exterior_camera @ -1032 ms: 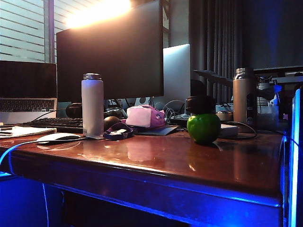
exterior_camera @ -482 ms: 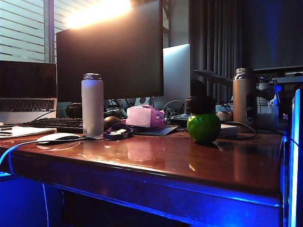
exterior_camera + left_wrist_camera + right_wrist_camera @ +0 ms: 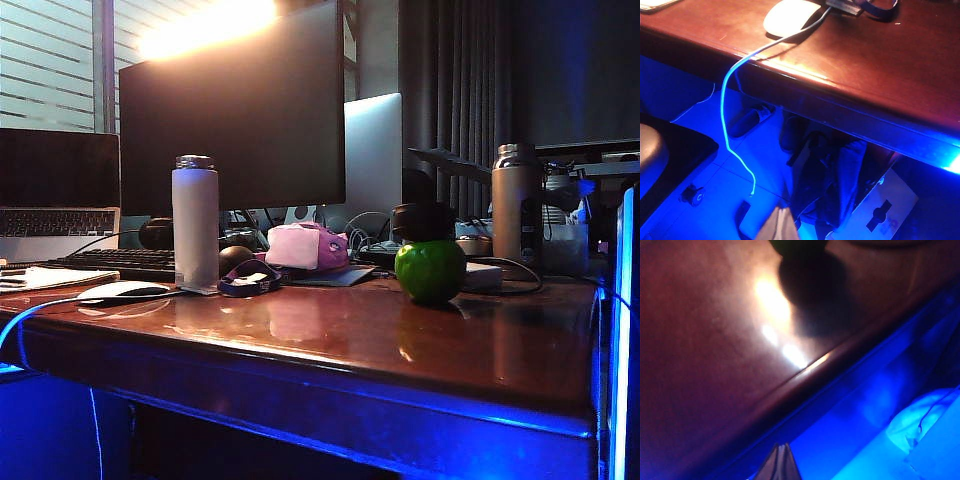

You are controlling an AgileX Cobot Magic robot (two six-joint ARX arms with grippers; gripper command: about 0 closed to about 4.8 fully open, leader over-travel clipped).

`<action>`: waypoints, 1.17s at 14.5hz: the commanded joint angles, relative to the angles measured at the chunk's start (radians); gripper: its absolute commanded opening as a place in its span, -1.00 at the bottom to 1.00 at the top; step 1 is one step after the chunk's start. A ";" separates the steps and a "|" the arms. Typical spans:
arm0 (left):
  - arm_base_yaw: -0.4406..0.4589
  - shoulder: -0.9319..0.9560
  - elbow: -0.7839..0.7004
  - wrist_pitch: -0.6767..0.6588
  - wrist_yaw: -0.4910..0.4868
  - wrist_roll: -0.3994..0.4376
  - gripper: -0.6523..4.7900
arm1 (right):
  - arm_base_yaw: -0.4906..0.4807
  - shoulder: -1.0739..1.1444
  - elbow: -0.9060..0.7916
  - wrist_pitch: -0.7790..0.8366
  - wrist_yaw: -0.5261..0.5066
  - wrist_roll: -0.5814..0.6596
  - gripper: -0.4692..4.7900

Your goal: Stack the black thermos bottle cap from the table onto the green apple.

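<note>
Black thermos bottle cap [image 3: 423, 221] sits atop green apple [image 3: 431, 271], mid-right on table [image 3: 330, 340]. Near: right gripper [image 3: 780, 462] off the front edge, tips pressed together; left gripper [image 3: 778, 225] likewise off the edge, jaws together. Bottles, monitor behind.

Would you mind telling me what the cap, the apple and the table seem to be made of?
Cap: matte black, probably plastic; it shows no glint.
Apple, under the cap: glossy green skin with soft highlights; real or fake, unclear.
Table: reddish-brown wood, it seems, with a glossy varnish that mirrors light and objects.
</note>
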 commanded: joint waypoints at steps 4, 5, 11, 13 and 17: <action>-0.001 0.000 -0.008 -0.003 0.006 0.005 -0.77 | 0.000 -0.006 -0.004 0.008 -0.001 0.003 -0.84; -0.001 0.000 -0.008 -0.003 0.006 0.005 -0.77 | 0.000 -0.006 -0.004 0.008 -0.001 0.003 -0.84; -0.001 0.000 -0.008 -0.003 0.006 0.005 -0.77 | 0.000 -0.006 -0.004 0.008 -0.001 0.003 -0.84; -0.001 -0.002 -0.008 -0.003 0.006 0.005 -0.77 | 0.001 -0.031 -0.004 -0.004 0.000 0.003 -0.84; 0.022 -0.159 -0.008 0.013 0.006 0.004 -0.77 | -0.048 -0.271 -0.004 -0.029 -0.005 0.004 -0.84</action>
